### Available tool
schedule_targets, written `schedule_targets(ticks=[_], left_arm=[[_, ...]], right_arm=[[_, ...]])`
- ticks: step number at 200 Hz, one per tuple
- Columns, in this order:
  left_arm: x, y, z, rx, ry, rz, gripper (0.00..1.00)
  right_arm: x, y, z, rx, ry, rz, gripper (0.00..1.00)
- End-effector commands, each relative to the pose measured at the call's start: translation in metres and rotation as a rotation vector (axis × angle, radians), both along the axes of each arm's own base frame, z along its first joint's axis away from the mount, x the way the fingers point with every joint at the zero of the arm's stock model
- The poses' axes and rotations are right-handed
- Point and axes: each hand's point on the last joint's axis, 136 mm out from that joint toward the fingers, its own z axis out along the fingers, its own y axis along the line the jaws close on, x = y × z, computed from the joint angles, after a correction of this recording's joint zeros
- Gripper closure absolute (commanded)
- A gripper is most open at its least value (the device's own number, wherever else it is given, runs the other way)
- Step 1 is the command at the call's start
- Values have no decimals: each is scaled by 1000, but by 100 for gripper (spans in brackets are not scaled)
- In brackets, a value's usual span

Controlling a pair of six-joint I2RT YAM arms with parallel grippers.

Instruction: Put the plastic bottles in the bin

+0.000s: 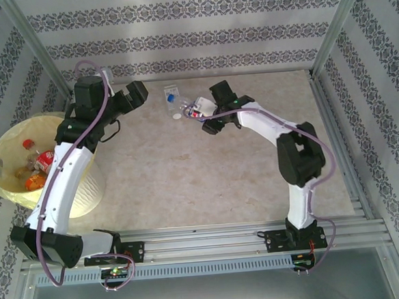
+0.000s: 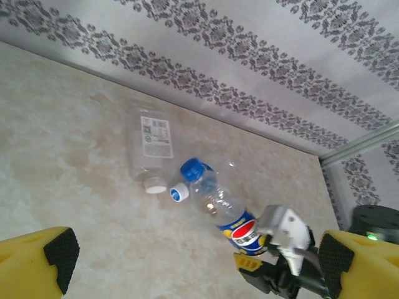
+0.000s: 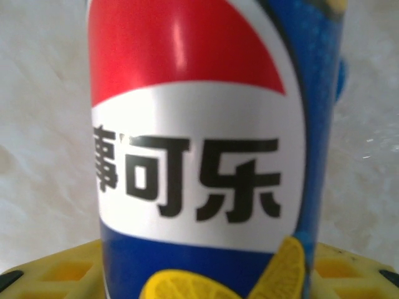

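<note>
Pepsi bottle (image 3: 199, 156) label sits right up against my right wrist camera, red, white and blue with a lemon slice printed low on it. The right gripper (image 1: 205, 116) has this bottle between its yellow pads (image 3: 56, 274). I cannot tell whether the pads are actually pressing on it or just straddling it.

From the left wrist view the same bottle shows against the table (image 2: 75, 187), label end toward the right gripper and neck pointing away. Just beside it lies a clear bottle (image 2: 153, 140) with a white label and white cap, and a small blue cap (image 2: 179, 193) rests between their necks. Both bottles are at the far middle of the table, well apart from the bin (image 1: 3, 187).

My left gripper (image 1: 133, 98) hangs near the far left with its fingers spread wide and nothing in them.

The bin stands off the left edge and already holds several bottles (image 1: 41, 162); I make out red and orange labels inside. By my reading most of the job is done, and these two bottles are what is left
</note>
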Motion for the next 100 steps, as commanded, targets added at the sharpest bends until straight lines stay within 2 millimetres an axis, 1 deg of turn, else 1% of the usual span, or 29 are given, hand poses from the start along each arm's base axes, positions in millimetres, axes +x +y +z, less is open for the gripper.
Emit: schedule_targets(ticks=[1, 20, 44, 51, 70, 100], left_arm=[[8, -32, 4, -105, -32, -115, 0], [13, -51, -6, -164, -5, -186, 0], [18, -70, -20, -180, 37, -226, 0], [19, -77, -21, -187, 36, -255, 0], [23, -96, -32, -196, 55, -308, 0], [30, -123, -46, -210, 73, -354, 0]], right_arm=[[-2, 14, 43, 306, 4, -132, 54], [-17, 18, 50, 457, 65, -205, 55], [-31, 15, 59, 565, 93, -278, 55], [-36, 18, 63, 601, 110, -269, 55], [-53, 29, 73, 679, 159, -220, 54], [-72, 41, 73, 713, 199, -187, 52]])
